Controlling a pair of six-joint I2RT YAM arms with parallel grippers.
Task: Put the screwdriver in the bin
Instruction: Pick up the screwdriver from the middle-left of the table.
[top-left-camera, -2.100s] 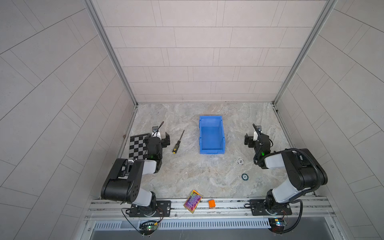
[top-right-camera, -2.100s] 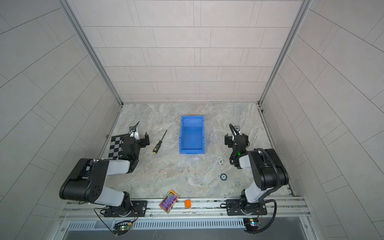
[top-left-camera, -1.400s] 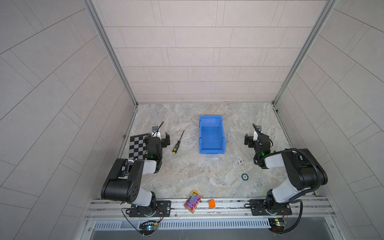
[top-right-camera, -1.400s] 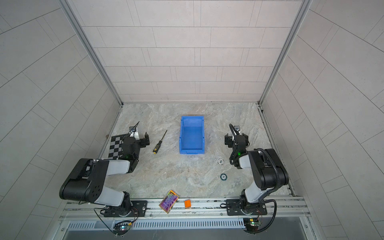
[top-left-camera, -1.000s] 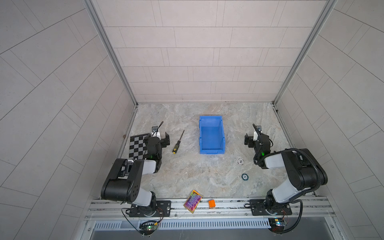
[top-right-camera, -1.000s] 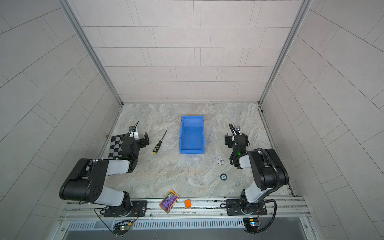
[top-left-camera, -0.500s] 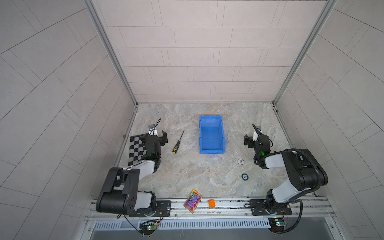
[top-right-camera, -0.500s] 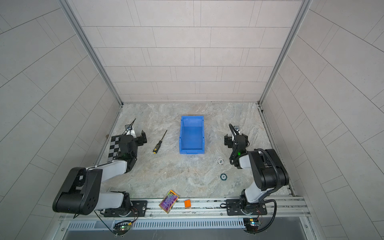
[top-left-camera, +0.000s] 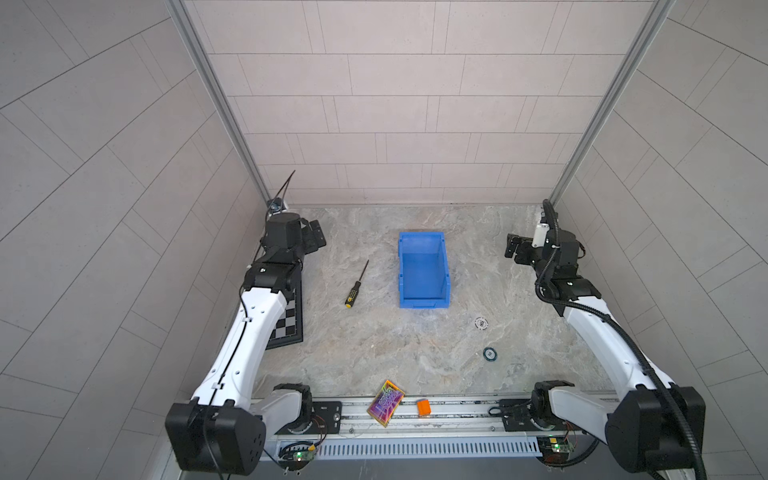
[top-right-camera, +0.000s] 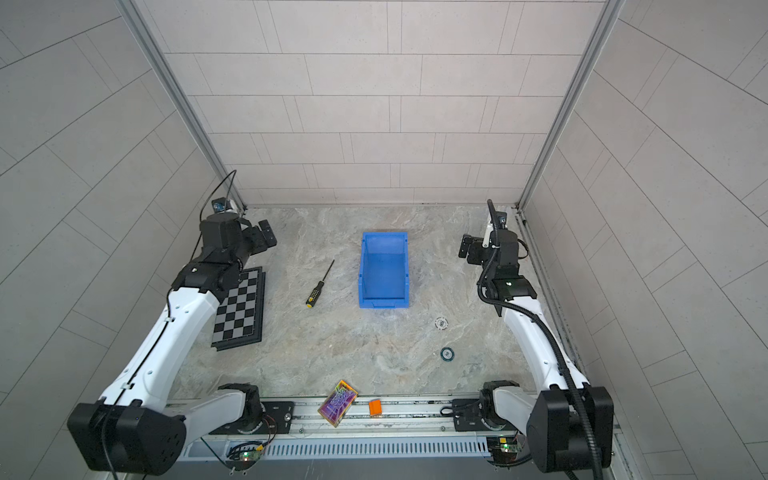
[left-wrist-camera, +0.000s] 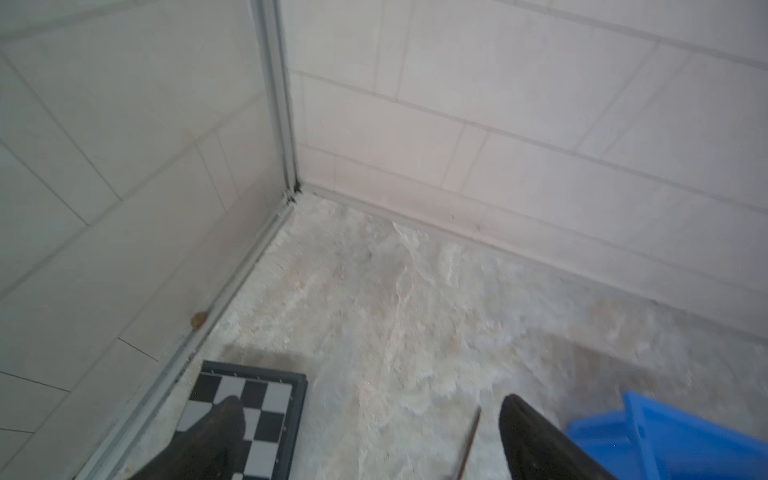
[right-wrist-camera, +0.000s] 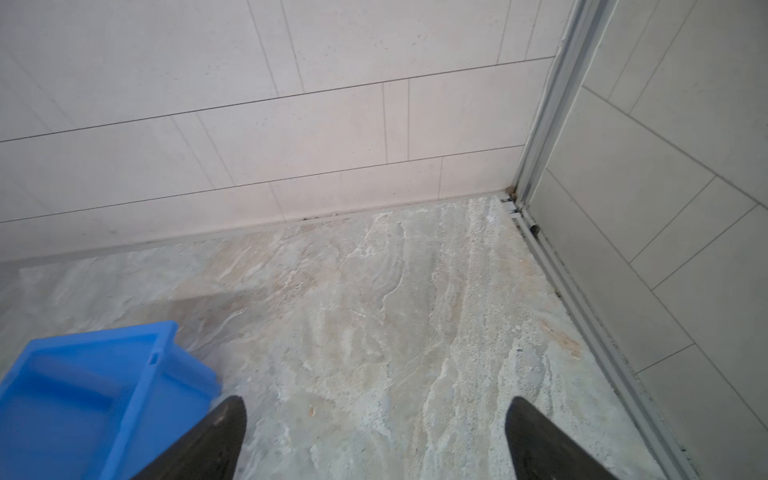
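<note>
Blue bin (top-left-camera: 422, 302) stands upright near the middle of the marbled table (top-left-camera: 374, 345), lower lip toward the arm bases. Screwdriver (top-left-camera: 356, 283) lies flat on the table just left of the bin, not touching it, shaft angled toward the back wall and yellow butt end toward the bases. Your left pincer (top-left-camera: 316, 237) hangs near the back-left corner, beyond the screwdriver's tip, jaws spread wide and gripping nothing. In the left wrist view the screwdriver (left-wrist-camera: 471, 436) shows as a thin blurred line between the two dark fingers (left-wrist-camera: 220, 428). Chessboard (top-left-camera: 286, 320) lies under your left arm. Your right pincer (top-left-camera: 512, 249) hangs right of the bin, well apart from it, jaws likewise spread and empty.
</note>
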